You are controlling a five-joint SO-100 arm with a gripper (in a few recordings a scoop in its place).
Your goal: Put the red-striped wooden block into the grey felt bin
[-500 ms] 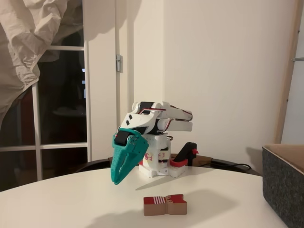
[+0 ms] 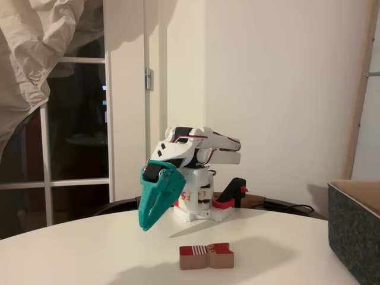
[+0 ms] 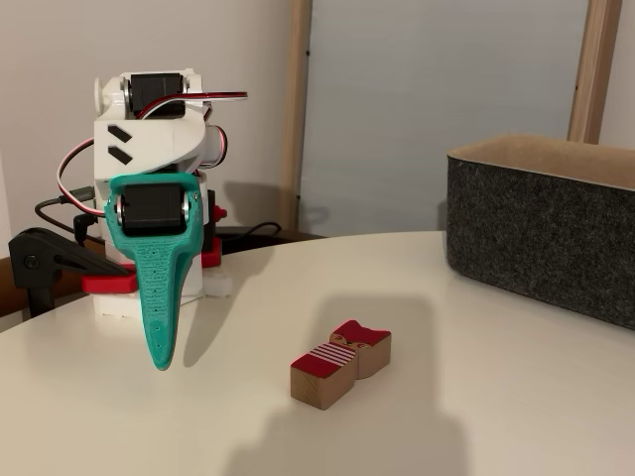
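So here's where we're at: the red-striped wooden block (image 2: 206, 256) is lying flat on the white worktop (image 2: 89, 255), red top up, nothing touching it. In one fixed view we see it side-on, so its long axis runs left to right across the picture, white stripes toward the left half and the plain red part on the right. In the other fixed view (image 3: 340, 363) that same axis runs diagonally, the striped end nearer the camera at lower left and the notched red end pointing up and right, roughly toward the grey felt bin (image 3: 541, 230).

The bin stands on the worktop well apart from the block, off to the right in both fixed views (image 2: 355, 231), tan lining showing along the rim.

The teal hand (image 2: 146, 224) hangs off the folded white arm (image 2: 199, 145), tip pointing down and clear of the worktop. It's to the left of the block and holds nothing. We read the fingers as pressed together, tapering to a single point (image 3: 162, 359); there's no gap between them in either view.

The arm's base (image 2: 199, 208) stands farther back on the worktop, behind the block.
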